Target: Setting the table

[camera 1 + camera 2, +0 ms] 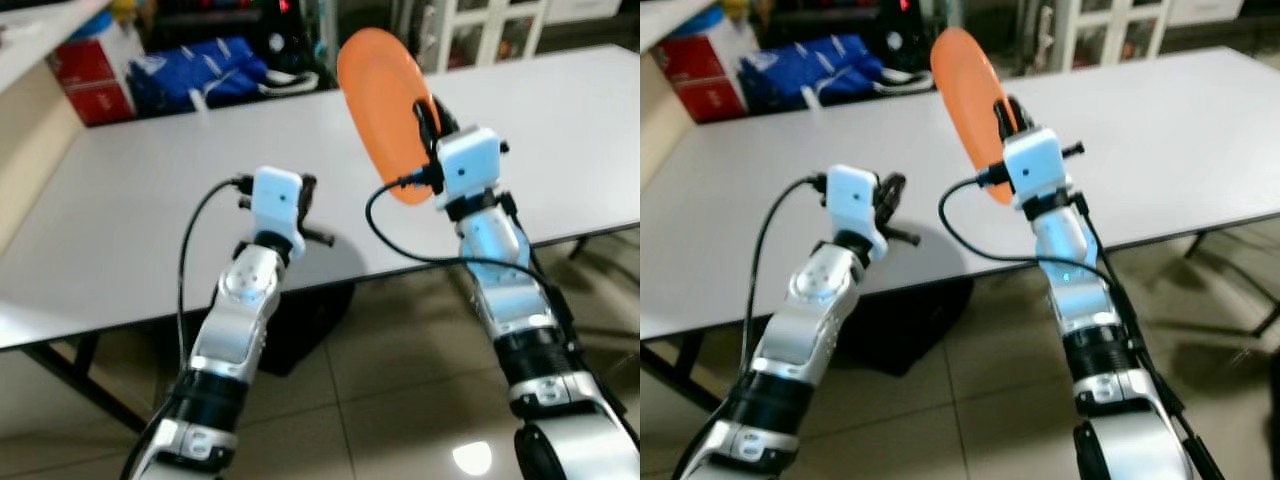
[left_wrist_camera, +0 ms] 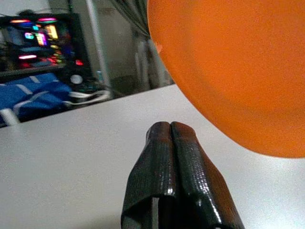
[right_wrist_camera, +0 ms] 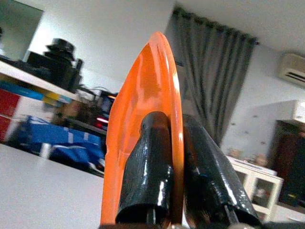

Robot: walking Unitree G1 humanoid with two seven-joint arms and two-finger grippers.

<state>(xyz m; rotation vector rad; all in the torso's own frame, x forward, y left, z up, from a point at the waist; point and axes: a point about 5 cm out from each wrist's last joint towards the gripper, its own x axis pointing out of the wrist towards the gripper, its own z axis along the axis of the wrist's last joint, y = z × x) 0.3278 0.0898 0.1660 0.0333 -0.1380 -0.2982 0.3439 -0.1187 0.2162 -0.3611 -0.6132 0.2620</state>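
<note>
Orange plate stood on edge, clamped in right tool above bench; left tool pressed shut, seemingly empty, just beside plate.

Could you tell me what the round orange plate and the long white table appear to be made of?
The round orange plate, clamped at its rim by the right gripper, looks like glossy plastic: thin edge, even colour, soft highlights. The long white table seems a matte laminate top with a dark edge, though its core cannot be told.
</note>
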